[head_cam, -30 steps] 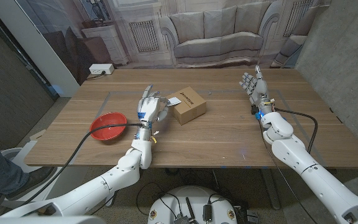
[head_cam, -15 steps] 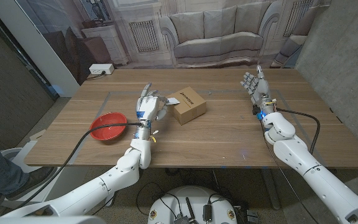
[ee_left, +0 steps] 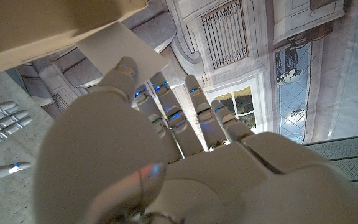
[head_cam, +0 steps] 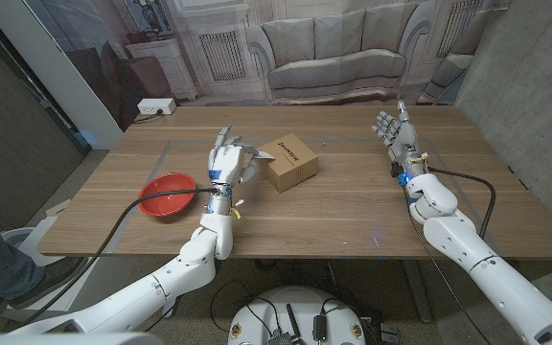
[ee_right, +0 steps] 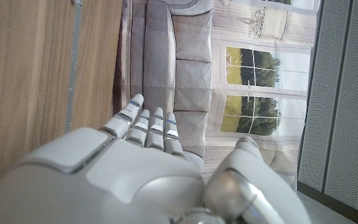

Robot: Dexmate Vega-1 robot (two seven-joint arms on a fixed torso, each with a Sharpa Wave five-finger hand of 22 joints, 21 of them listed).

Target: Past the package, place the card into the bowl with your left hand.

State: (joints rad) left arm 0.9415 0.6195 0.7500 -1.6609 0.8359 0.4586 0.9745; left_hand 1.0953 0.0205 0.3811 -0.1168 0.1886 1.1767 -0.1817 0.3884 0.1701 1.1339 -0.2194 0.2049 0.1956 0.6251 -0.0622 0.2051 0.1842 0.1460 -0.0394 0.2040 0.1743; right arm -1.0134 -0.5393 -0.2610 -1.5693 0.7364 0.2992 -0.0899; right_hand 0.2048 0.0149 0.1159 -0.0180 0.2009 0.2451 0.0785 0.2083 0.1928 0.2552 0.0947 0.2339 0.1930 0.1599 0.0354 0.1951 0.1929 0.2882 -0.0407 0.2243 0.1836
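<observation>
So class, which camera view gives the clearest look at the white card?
The left wrist view: the card shows large, above the left hand, beside the package. The head view shows only a small white sliver. The right wrist view faces elsewhere.

Head view: high, looking down over the bench (head_cam: 333, 206). Wrist views: very close behind each robot hand, only the right one showing the bench.

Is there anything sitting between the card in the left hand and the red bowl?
Nothing visible. The left hand holds the card beside the package; bare table lies between it and the bowl.
</observation>
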